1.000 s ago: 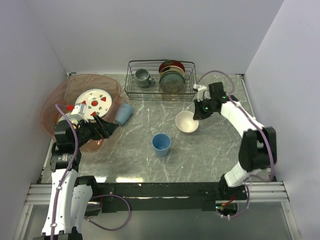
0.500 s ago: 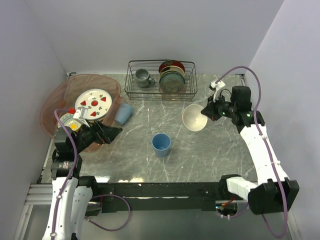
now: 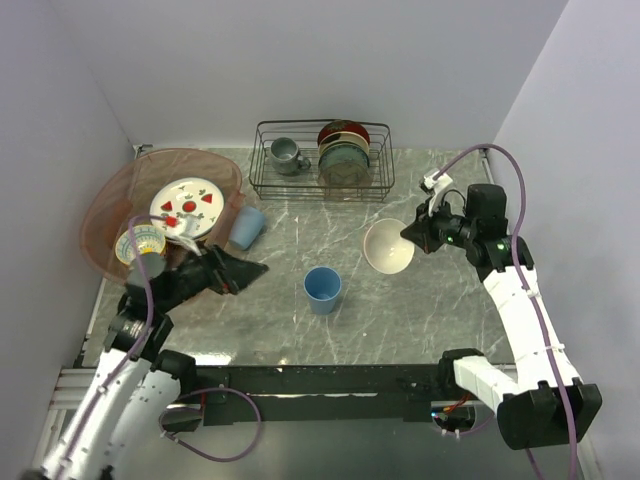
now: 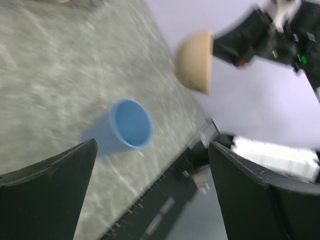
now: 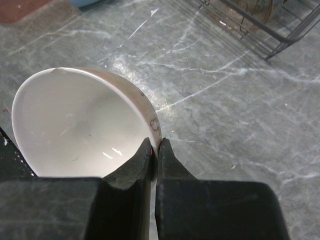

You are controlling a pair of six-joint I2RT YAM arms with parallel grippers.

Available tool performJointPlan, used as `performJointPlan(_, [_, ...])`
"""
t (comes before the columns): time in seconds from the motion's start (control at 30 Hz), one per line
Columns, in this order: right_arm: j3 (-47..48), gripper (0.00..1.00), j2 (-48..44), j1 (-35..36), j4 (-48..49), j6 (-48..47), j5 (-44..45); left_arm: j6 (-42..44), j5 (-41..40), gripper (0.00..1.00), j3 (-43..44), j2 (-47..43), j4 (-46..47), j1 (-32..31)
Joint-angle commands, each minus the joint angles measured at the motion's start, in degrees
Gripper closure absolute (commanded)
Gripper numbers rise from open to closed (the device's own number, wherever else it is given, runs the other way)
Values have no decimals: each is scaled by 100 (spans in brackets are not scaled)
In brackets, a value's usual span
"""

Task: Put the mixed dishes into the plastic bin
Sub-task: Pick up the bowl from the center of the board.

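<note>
My right gripper [image 5: 155,150] is clamped thin on the rim of the cream bowl [image 5: 75,125], held tilted at the table's right side, so the plastic bin [image 3: 90,215] lies far to my left, much nearer my wide-open left gripper [image 3: 245,272].

Even, bright light; left-wrist motion blur

Far L on table [image 3: 400,320]: bin [image 3: 105,210], w/ plate [image 3: 190,205] and bowl [image 3: 140,243] in it, bowl nearer the front. Tipped cup [image 3: 247,225] just beside bin's R side. Upright cup [image 3: 322,289] mid-table. Rack [image 3: 320,185] at back ctr: mug [image 3: 287,154] L, plates [image 3: 343,158] R. 2nd bowl [image 3: 388,247] R of ctr, tilted, off the table, rim pinched in R gripper [image 3: 408,237].
</note>
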Motion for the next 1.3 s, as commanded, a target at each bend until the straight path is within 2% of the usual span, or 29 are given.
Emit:
performJointPlan(0.0, [32,100,-317,-36,440,102,-191,-157,-1516,1,505,588,423,-1704])
performJointPlan(0.03, [23,100,-352,-28,440,93,-156,-113,-1885,1,602,737,397,-2125])
performJointPlan(0.07, [15,100,-414,-36,440,84,-129,-25,-2637,1,820,1017,353,-2904])
performJointPlan(0.13, [-12,100,-476,-36,414,49,-24,10,-3248,1,1154,1334,327,-3829])
performJointPlan(0.23, [49,100,-537,-28,274,-30,195,-42,-4312,1,1655,1993,195,-4683])
performJointPlan(0.33, [278,100,-467,-36,-51,-109,433,-252,-5332,1,2165,2644,-77,-5230])
performJointPlan(0.47, [603,100,-292,112,-447,-188,1055,-551,-6045,1,2659,3504,-350,-5566])
performJointPlan(0.57, [858,100,-204,550,-737,-197,1661,-736,-6362,1,2905,3928,-429,-5698])
performJointPlan(0.7, [946,100,-265,956,-755,-136,2015,-824,-6705,1,3142,4315,-455,-5812])
performJointPlan(0.83, [1209,100,-81,1395,-957,-267,2358,-1218,-7494,1,3616,4788,-903,-5944])
performJointPlan(0.97, [1394,100,69,1861,-1045,-347,2806,-1624,-7979,1,3907,5053,-1281,-6032])
performJointPlan(1.2, [1658,100,306,2731,-940,-320,3465,-2045,-8269,1,3925,5185,-1570,-6076])
performJointPlan(1.27, [1841,100,368,2916,-948,-338,3518,-2264,-8462,6,4039,5308,-1913,-6076])
